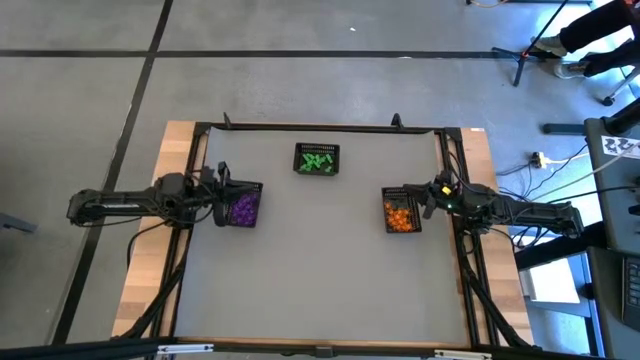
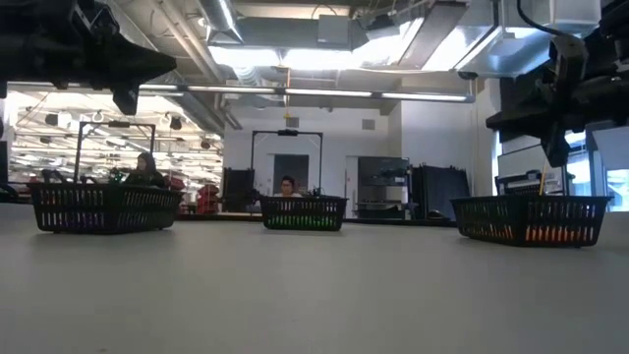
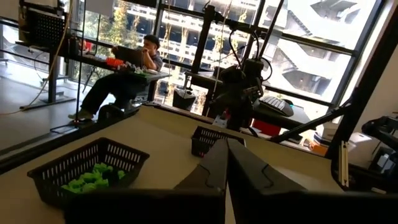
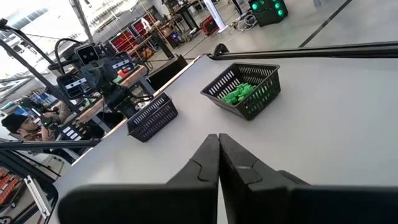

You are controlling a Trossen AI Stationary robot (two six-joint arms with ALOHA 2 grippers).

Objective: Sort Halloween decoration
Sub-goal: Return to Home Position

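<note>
Three black mesh baskets stand on the grey table. One holds purple trinkets (image 1: pixel 243 209) at the left, one holds green trinkets (image 1: pixel 317 161) toward the far edge, one holds orange trinkets (image 1: pixel 400 217) at the right. My left gripper (image 3: pixel 226 144) hovers above the purple basket (image 2: pixel 105 208), its fingers shut and empty. My right gripper (image 4: pixel 218 139) hovers above the orange basket (image 2: pixel 532 219), also shut and empty. The green basket shows in both wrist views (image 3: pixel 87 170) (image 4: pixel 244 90).
A dark metal frame (image 1: pixel 320 128) runs along the table's far edge and down both sides. Bare grey table surface (image 1: pixel 320 270) lies between the baskets and toward the near edge. People sit at desks in the room beyond (image 3: pixel 127 68).
</note>
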